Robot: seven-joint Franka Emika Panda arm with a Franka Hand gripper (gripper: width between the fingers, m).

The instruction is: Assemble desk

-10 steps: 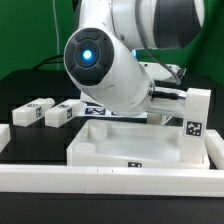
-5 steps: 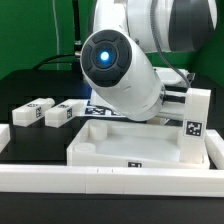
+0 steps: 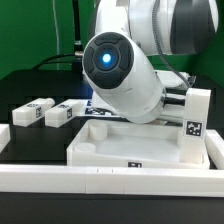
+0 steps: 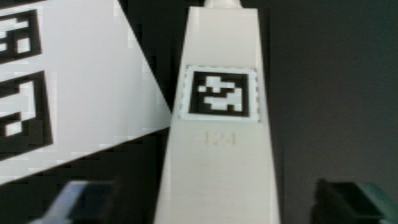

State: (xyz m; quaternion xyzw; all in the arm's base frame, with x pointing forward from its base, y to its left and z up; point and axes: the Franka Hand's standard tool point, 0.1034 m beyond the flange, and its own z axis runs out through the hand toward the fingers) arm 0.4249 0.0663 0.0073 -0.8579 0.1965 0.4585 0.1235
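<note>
- We see the desk top [image 3: 125, 148], a white rimmed tray, lying flat on the black bench [image 3: 40, 140] in the lower middle of the exterior view, with a small square tag on its near wall.
- An upright leg [image 3: 196, 115] stands at the tray's near corner on the exterior view's right, with a black-and-white tag on the face turned to us.
- On the exterior view's left, well apart from the tray, one loose leg [image 3: 33, 111] and a second loose leg [image 3: 62, 114] lie side by side on the bench, close together, tags up.
- In the wrist view we find a fourth leg [image 4: 221, 110], a long white block lying flat on the dark bench, its tag facing the camera.
- The jaws are released. The two dark fingertips [image 4: 80, 203] flank this fourth leg, one on each side, and a strip of bench shows between each tip and the block, so nothing is grasped.
- Just beside that leg in the wrist view lies the marker board [image 4: 80, 100], flat and white, with large tags along it. We see a narrow wedge of bench between board and leg.
- In the exterior view the arm [image 3: 120, 70], with a lit blue ring on its joint, bends over the far side of the tray and hides the jaws and the leg below them.
- The long white border rail [image 3: 110, 181] runs across the front of the bench, nearer to us than the tray.
- A green backdrop [image 3: 40, 30] stands behind the scene.
</note>
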